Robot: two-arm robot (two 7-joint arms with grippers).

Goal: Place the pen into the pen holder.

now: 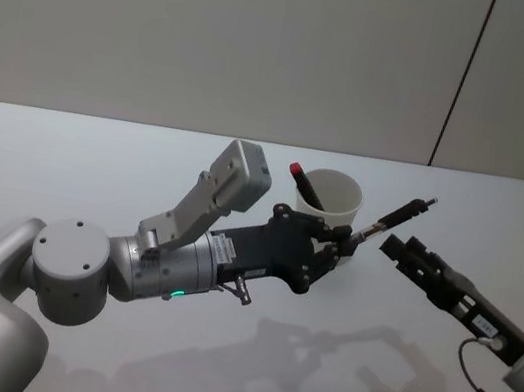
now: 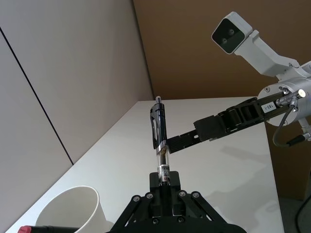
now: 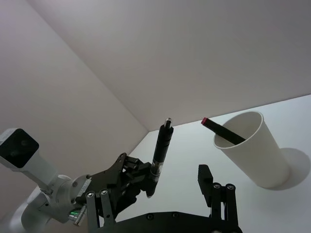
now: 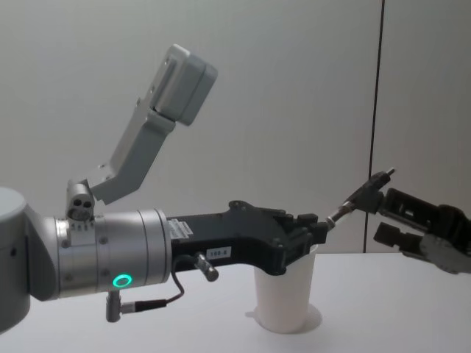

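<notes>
Left claw (image 1: 344,239) is closed on the pen (image 1: 396,216) beside the pen holder (image 1: 330,204). Right claw (image 1: 397,248) stands open — near the pen's free end, not touching.

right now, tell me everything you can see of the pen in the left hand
The pen is slim, with a glossy black cap end, a clip and a small silver tip, and a clear, printed barrel lower down. The left hand is shut on its lower end, holding it tilted up in the air beside the white paper cup, toward the open right hand, which does not touch it.
</notes>
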